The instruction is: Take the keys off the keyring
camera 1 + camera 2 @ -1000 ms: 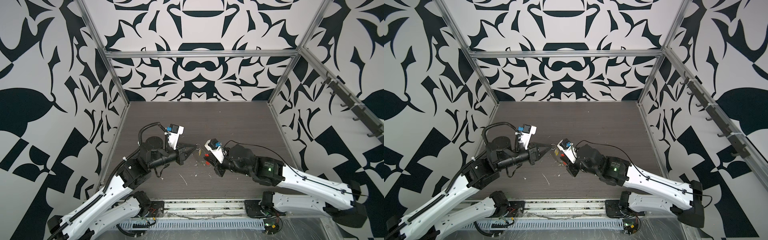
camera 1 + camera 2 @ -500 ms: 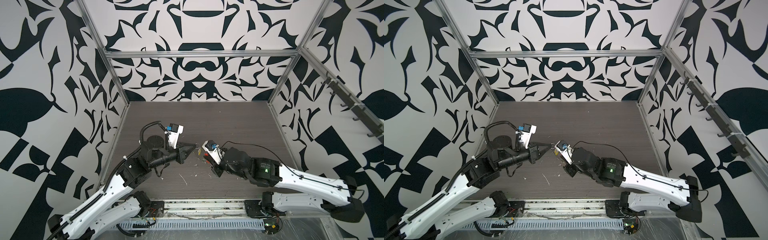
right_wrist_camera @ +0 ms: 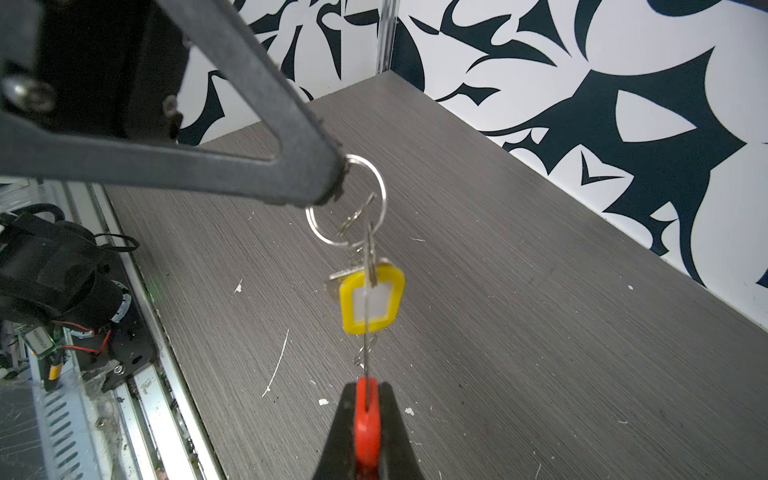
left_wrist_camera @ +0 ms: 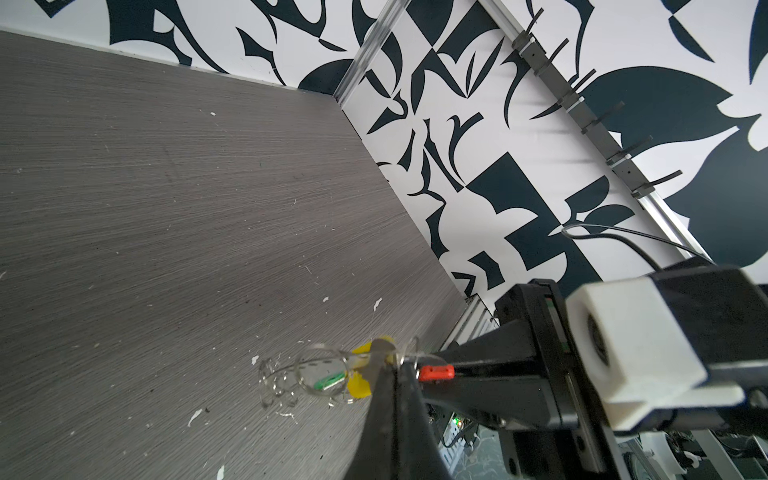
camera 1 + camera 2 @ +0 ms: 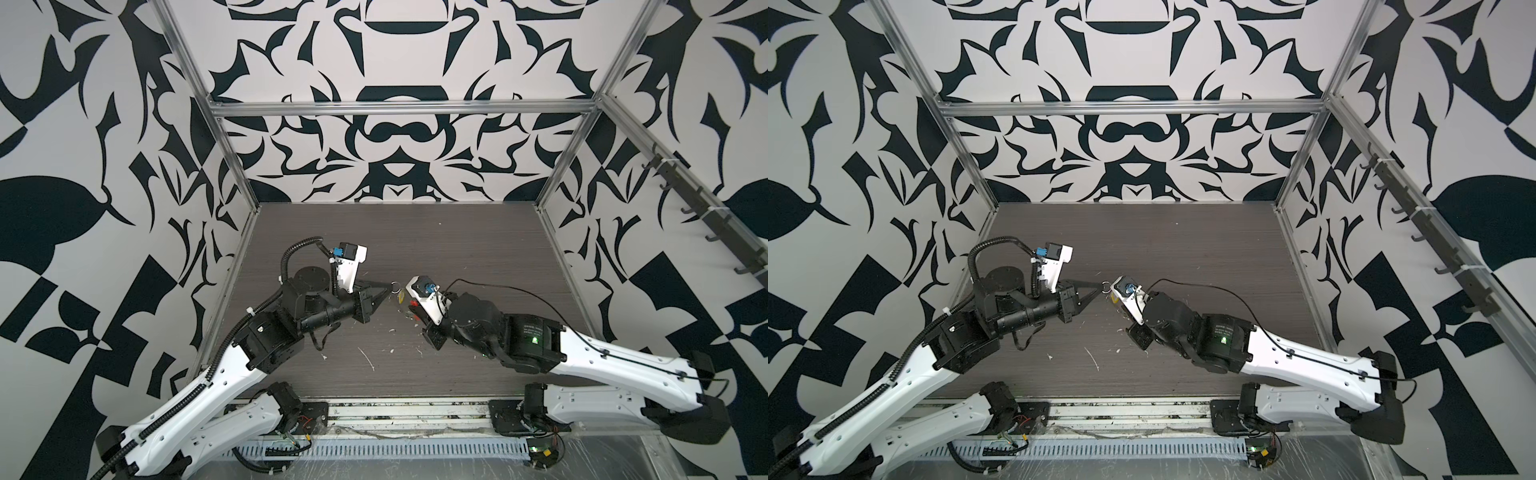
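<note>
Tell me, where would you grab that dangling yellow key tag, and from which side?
Probably the free bottom end of the yellow key tag, pinching its flat faces from underneath. Its top is crowded with silver loops hanging from the small ring in the shut left gripper, and the keyring wire crosses one face toward the shut right gripper.

My left arm (image 5: 199, 390) reaches in from its side, forearm stretched toward the middle, and the left gripper (image 5: 390, 286) has its jaws pinched fully together. The right arm (image 5: 623, 363) mirrors it (its wrist camera hides most of the fingers from above). The right gripper (image 3: 368, 399) is clamped tight too, its tips close to the left ones but not touching.
</note>
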`<control>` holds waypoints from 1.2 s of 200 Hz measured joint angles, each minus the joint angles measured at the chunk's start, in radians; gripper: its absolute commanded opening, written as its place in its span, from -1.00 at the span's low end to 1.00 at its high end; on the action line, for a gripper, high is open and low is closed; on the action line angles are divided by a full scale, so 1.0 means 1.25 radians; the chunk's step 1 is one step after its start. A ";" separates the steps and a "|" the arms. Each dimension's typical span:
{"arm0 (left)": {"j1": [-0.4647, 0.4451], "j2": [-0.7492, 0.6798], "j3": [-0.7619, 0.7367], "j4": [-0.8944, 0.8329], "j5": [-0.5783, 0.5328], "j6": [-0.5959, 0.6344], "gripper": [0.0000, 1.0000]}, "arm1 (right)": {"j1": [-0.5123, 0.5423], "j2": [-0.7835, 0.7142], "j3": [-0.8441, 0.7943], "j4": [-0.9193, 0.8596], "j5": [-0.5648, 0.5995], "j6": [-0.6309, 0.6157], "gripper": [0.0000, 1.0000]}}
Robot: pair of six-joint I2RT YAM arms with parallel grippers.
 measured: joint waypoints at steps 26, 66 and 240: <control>0.000 0.005 0.014 -0.024 -0.013 -0.006 -1.00 | 0.000 0.012 0.005 0.000 0.005 -0.002 -1.00; 0.000 0.015 0.026 -0.040 -0.032 -0.009 -1.00 | 0.002 0.027 0.014 -0.001 0.015 -0.003 -1.00; -0.001 0.014 0.029 -0.051 -0.026 -0.002 -1.00 | 0.071 0.064 0.029 -0.011 0.119 -0.089 -1.00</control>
